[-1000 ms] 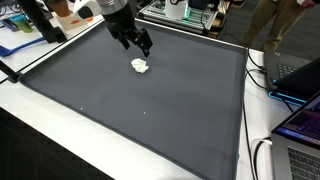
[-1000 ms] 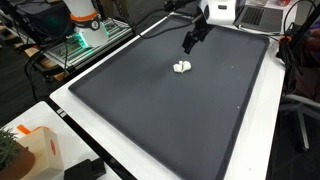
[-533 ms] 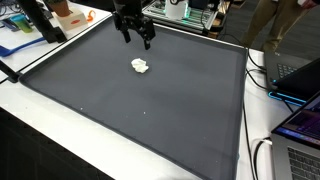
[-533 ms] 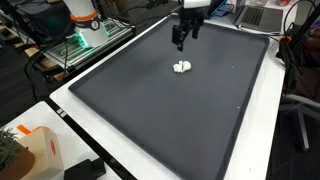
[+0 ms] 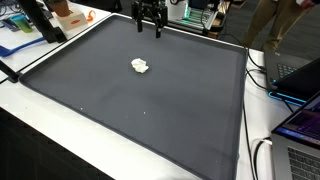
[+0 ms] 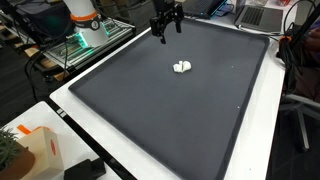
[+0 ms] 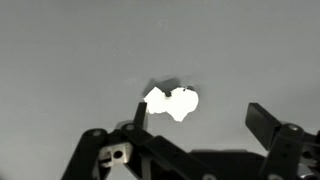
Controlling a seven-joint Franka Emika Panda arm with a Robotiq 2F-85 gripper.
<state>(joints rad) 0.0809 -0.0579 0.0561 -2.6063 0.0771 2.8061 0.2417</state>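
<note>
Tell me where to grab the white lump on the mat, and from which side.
The white lump lies low and alone on the flat mat; probably come straight down and pinch the narrow waist between its two lobes.

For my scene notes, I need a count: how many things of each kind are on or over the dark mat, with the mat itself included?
Mat: 1
White lump: 1
Gripper: 1
Total: 3
</note>
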